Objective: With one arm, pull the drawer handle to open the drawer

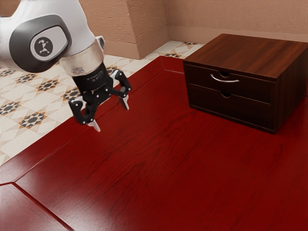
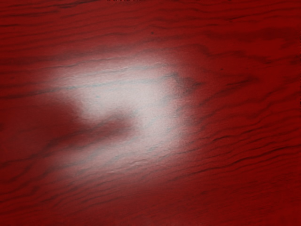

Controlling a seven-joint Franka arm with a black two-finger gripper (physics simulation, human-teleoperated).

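A dark brown wooden cabinet (image 1: 250, 79) with two drawers stands at the exterior view's right on the red wooden table (image 1: 159, 168). The top drawer (image 1: 228, 83) carries a curved silver handle (image 1: 224, 79) and sits flush with the cabinet front; the lower drawer (image 1: 226, 102) is flush too. My gripper (image 1: 111, 115) hangs open above the table at the exterior view's left, far from the cabinet, with nothing between its fingers. In the wrist view I see bare red tabletop (image 2: 225, 179) with a bright glare patch.
A tiled floor (image 1: 33, 96) lies beyond the table's far left edge, with tan walls behind. Open tabletop stretches between my gripper and the cabinet front.
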